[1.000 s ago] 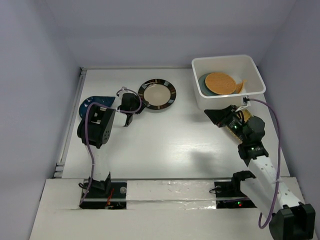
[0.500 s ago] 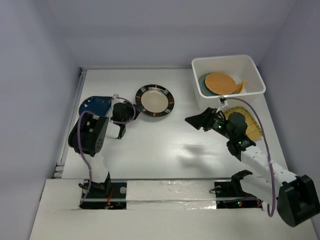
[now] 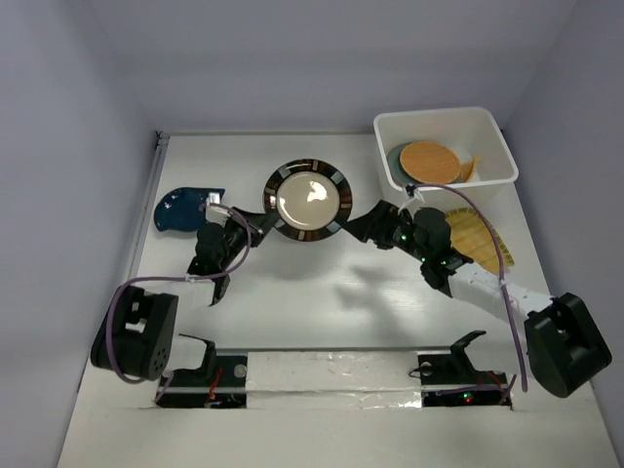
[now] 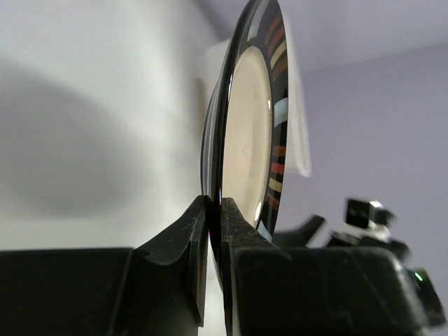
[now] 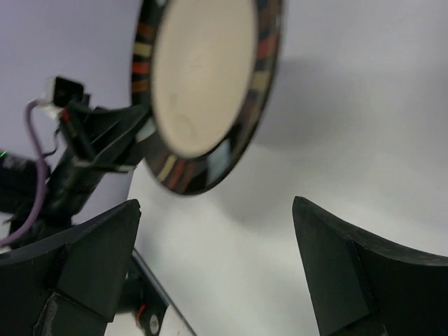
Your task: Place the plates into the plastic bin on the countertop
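Note:
My left gripper (image 3: 260,216) is shut on the left rim of the dark-brown-rimmed cream plate (image 3: 309,200) and holds it lifted above the countertop (image 3: 322,302). The left wrist view shows the plate (image 4: 248,140) edge-on, its rim pinched between the left gripper's (image 4: 215,210) jaws. My right gripper (image 3: 366,222) is open just right of the plate; in the right wrist view the plate (image 5: 203,77) hangs ahead of the right gripper (image 5: 215,210), untouched. The plastic bin (image 3: 439,113) at the back right holds a woven round plate (image 3: 429,161) over a grey-teal plate (image 3: 396,168).
A dark blue teardrop plate (image 3: 180,207) lies at the left near the metal rail (image 3: 146,210). A woven fan-shaped plate (image 3: 480,236) lies in front of the bin, partly under the right arm. Lavender-grey walls enclose the countertop.
The left gripper shut on the brown-rimmed plate and raised it off the countertop. The right arm swung left from the fan-shaped plate towards it, and its jaws opened wide.

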{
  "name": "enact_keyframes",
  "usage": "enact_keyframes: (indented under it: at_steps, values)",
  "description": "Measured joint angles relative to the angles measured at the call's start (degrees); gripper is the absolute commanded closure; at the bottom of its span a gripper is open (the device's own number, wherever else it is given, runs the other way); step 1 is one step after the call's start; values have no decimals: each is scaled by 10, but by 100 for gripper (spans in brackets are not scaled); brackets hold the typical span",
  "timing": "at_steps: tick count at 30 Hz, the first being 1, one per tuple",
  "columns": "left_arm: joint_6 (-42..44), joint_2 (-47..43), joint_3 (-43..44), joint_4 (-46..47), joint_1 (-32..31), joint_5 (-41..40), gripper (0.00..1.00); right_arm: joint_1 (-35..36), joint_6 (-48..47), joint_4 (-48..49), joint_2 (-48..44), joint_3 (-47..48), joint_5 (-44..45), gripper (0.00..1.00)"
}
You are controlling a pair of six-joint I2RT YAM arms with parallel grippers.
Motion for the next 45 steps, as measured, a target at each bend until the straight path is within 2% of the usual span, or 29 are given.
enact_keyframes:
  at_steps: [5,12,15,16,17,18,19,20,23,24,28,31,39,45]
  values:
    - [-10,-63,-2,5,0,41,100,0,-14,-20,18,49,26,4]
    - [-40,-73,-32,23,-2,105,100,0,-14,-4,42,73,22,11]
    - [-56,-82,-45,25,-3,131,100,0,-6,7,58,73,20,37]
    - [-57,-89,-47,23,-3,139,100,0,0,14,59,71,20,59]
    - [-57,-97,-47,19,-3,145,100,0,3,23,60,69,20,71]
    - [-57,-109,-47,14,-3,150,96,0,11,32,58,66,20,80]
    - [-55,-123,-47,7,-4,151,91,0,19,40,54,64,20,95]
    - [-52,-138,-47,-3,-4,152,79,0,24,44,50,64,21,100]
    - [-40,-185,-37,-26,-4,146,59,0,32,43,30,62,26,100]
    - [-33,-201,-29,-42,-4,143,57,1,34,38,22,62,31,100]
    - [8,-256,5,-130,-9,112,56,3,22,-9,-14,81,44,100]
    - [42,-295,30,-198,-9,64,54,-24,-6,-63,-31,118,49,100]
    - [134,-369,76,-365,-3,-130,55,-228,-42,-138,-26,200,54,100]
    - [175,-344,79,-438,16,-233,57,-374,-23,-138,70,257,31,100]
